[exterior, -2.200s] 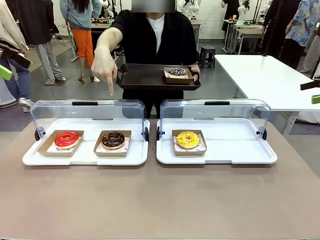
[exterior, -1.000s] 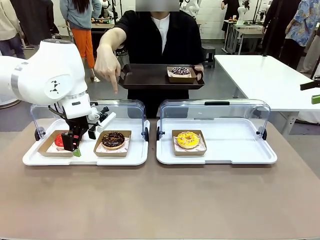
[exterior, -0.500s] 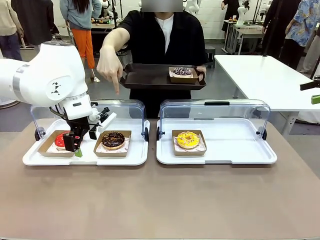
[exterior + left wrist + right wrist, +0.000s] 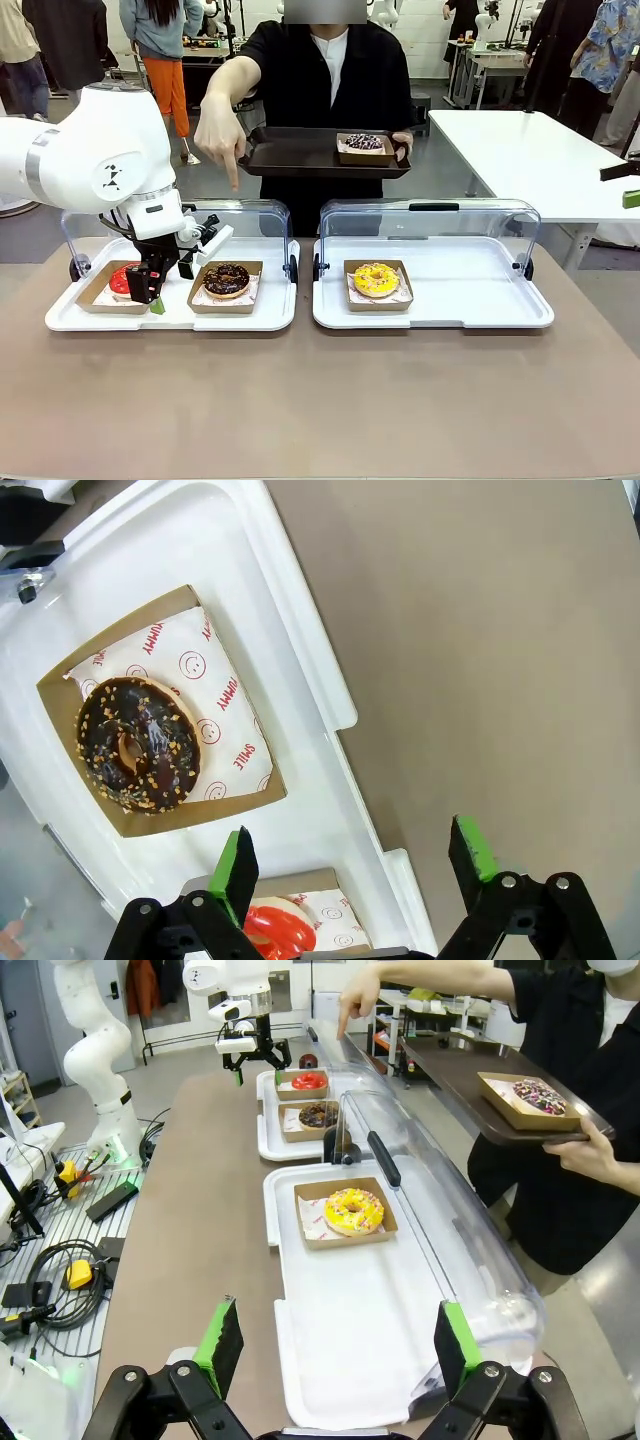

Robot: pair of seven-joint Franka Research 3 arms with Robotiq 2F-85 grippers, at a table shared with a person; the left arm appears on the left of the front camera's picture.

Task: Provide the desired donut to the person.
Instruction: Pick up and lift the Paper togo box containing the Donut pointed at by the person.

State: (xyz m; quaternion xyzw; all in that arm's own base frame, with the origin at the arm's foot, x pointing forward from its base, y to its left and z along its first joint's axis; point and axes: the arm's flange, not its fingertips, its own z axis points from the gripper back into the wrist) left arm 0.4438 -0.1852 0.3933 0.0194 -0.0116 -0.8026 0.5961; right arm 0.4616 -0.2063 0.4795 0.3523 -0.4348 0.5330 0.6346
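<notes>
The person (image 4: pixel 330 70) stands at the far side and points a finger (image 4: pixel 231 178) down toward the left white tray (image 4: pixel 265 312). On that tray lie a red donut (image 4: pixel 122 279) and a chocolate donut (image 4: pixel 227 279), each in a cardboard box. My left gripper (image 4: pixel 165 290) hangs open just above the tray between the two. In the left wrist view the left gripper (image 4: pixel 355 858) straddles the tray's rim, with the chocolate donut (image 4: pixel 138 743) ahead and the red donut (image 4: pixel 275 930) by one finger. My right gripper (image 4: pixel 337 1340) is open, well back from a yellow donut (image 4: pixel 354 1210).
The yellow donut (image 4: pixel 376 279) lies alone on the right white tray (image 4: pixel 480 305). Both trays have clear lids (image 4: pixel 430 225) raised at the back. The person holds a brown tray (image 4: pixel 300 155) carrying a sprinkled donut (image 4: pixel 362 143). Bare tabletop (image 4: pixel 320 400) lies in front.
My left arm has come in over the left tray since the earliest frame. Over the last second it has hardly moved. The person keeps pointing.
</notes>
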